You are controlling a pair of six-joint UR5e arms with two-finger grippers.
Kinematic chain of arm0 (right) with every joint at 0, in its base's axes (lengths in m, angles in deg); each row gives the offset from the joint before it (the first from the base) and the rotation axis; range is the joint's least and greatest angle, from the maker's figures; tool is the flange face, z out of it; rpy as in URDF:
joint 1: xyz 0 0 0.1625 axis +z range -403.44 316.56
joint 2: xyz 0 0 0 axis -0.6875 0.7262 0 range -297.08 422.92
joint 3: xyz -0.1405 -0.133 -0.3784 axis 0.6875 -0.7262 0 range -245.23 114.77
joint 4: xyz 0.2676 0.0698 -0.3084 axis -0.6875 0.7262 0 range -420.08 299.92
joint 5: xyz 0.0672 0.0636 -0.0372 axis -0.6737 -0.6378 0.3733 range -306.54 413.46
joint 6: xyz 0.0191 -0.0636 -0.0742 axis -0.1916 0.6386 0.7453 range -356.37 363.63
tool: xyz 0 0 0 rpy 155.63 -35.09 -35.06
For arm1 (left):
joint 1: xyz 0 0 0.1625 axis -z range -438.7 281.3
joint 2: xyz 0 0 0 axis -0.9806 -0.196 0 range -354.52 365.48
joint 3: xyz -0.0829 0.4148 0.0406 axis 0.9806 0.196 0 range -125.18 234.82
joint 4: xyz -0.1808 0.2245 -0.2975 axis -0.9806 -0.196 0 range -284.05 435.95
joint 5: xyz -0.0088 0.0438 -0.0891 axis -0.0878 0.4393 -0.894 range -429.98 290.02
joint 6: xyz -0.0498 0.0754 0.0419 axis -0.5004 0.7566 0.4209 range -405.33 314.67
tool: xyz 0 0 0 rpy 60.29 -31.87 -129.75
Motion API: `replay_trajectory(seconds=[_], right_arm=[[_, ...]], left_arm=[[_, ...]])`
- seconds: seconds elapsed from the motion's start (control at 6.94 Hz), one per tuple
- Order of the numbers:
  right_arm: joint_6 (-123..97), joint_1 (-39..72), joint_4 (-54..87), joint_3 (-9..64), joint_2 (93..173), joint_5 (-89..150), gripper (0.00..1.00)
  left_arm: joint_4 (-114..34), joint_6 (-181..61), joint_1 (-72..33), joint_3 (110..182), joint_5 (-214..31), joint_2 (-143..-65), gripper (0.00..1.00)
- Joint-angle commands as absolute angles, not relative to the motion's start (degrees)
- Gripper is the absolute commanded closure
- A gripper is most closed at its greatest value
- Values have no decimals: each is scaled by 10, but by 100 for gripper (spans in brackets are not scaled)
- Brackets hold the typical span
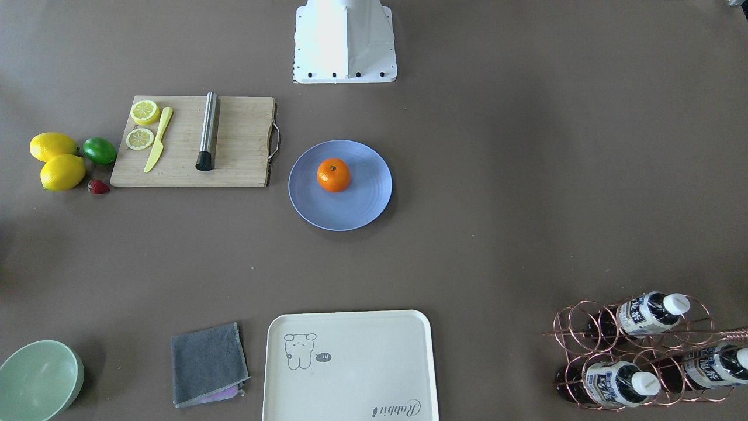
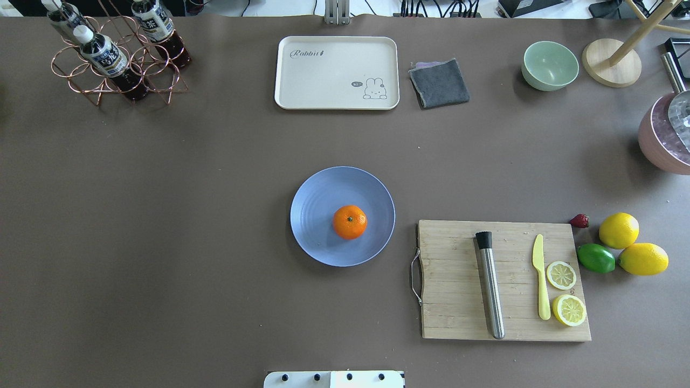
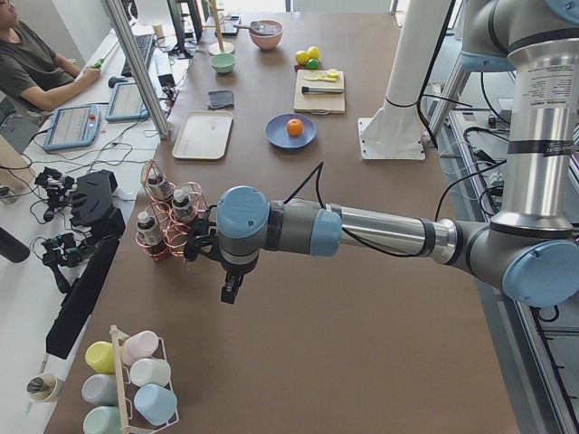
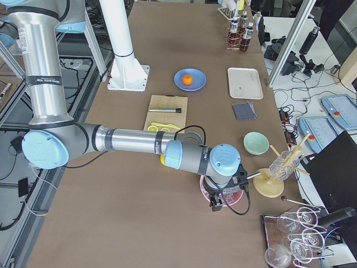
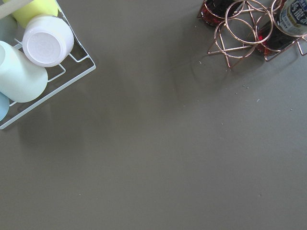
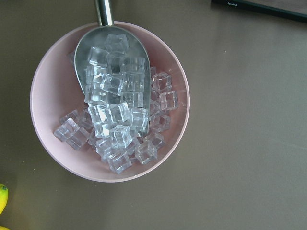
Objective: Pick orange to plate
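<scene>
- Tabletop: long, brown.
- Left arm: stretched out over the tabletop's left end. Left gripper hangs near the copper bottle rack; fingers apart or together, cannot tell.
- Right arm: reaches to the right end. Right gripper above the pink ice bowl; finger state, cannot tell.
- Cutting board: toward the right end, near the robot's edge.
- Plate: blue, mid-tabletop, near the board's handle.
- Orange: on the plate, slightly off centre toward the board, stem dot up.

Left gripper: visible in side view only; jaws open or closed, cannot tell.
Right gripper: likewise, side view only.
Green bowl: cut by frame corner.
Tray: lower edge cut off.
Pink bowl: cut by right edge.
</scene>
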State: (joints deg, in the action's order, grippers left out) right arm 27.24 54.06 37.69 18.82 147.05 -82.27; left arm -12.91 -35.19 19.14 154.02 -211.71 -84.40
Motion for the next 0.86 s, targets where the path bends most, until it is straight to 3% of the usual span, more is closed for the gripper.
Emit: replay_trajectory(seconds=[0.0, 0.72], right_arm=[[271, 541, 360, 189, 1485, -823, 0], [266, 541, 338, 188, 1511, -823, 0]], left_arm=[[-128, -352, 192, 1542, -2116, -843, 3], [-128, -357, 193, 1563, -2083, -821, 2]])
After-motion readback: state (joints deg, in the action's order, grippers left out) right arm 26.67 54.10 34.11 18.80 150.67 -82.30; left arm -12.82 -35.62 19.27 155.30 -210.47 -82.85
